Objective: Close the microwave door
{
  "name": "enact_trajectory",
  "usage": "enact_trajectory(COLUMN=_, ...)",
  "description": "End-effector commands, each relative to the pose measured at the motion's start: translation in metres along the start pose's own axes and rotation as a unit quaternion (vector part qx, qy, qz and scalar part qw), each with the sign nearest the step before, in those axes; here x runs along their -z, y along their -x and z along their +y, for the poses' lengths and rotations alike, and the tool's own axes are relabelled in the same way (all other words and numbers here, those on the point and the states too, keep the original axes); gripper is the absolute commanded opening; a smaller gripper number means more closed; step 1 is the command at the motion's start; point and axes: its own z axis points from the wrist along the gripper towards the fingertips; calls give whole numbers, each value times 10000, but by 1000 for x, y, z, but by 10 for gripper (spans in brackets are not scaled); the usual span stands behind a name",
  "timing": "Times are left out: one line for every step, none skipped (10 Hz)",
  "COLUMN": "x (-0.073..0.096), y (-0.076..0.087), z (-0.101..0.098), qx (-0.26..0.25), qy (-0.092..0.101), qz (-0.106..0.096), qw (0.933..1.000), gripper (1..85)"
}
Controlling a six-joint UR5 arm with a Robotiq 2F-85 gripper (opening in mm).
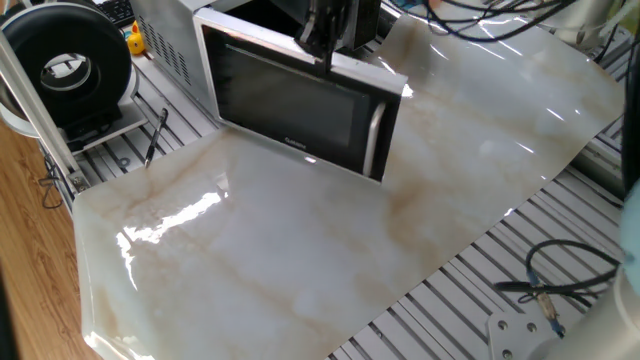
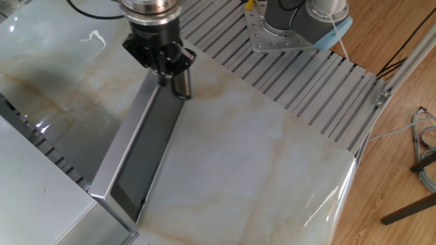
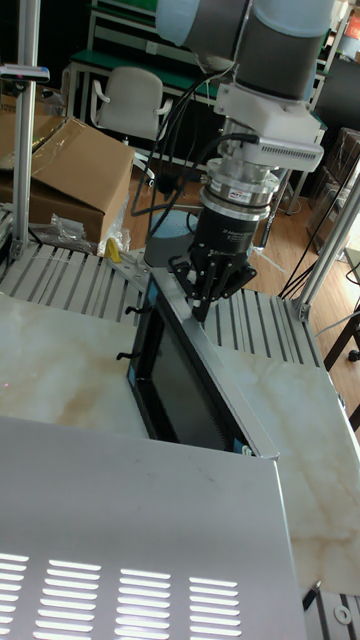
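The microwave (image 1: 165, 40) stands at the back left of the marble table, and its top (image 3: 140, 530) fills the bottom of the tall view. The microwave door (image 1: 290, 100), dark glass in a silver frame with a vertical bar handle (image 1: 375, 140), stands wide open; from above I see its top edge (image 2: 133, 143). My gripper (image 1: 325, 55) hangs at the handle end of that top edge, on the side of the glass front. Its fingers (image 2: 163, 68) are pressed together with nothing between them. The fingertips (image 3: 203, 303) touch the door's rim.
A round black-and-white spool device (image 1: 65, 65) sits left of the microwave, with a small yellow object (image 1: 135, 40) behind it. Loose cables (image 1: 560, 285) lie on the slatted frame at the right. The arm's base (image 2: 306, 17) stands behind the table. A cardboard box (image 3: 70, 160) is beyond.
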Motion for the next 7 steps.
enact_trajectory(x=-1, y=4, z=-25, qx=265, qy=24, qz=30, qw=9996, gripper=13)
enact_trajectory(x=-3, y=5, z=-26, qx=280, qy=4, qz=21, qw=9996, gripper=13)
enact_trajectory(x=-3, y=7, z=-20, qx=179, qy=76, qz=-6, qw=9998, gripper=13)
enact_trajectory(x=-3, y=7, z=-20, qx=118, qy=73, qz=-13, qw=9999, gripper=13)
enact_trajectory(x=-3, y=8, z=-20, qx=79, qy=80, qz=-40, qw=9999, gripper=13)
enact_trajectory(x=-3, y=9, z=-21, qx=26, qy=54, qz=-47, qw=10000, gripper=13)
enact_trajectory(x=-3, y=8, z=-23, qx=-27, qy=20, qz=-27, qw=10000, gripper=13)
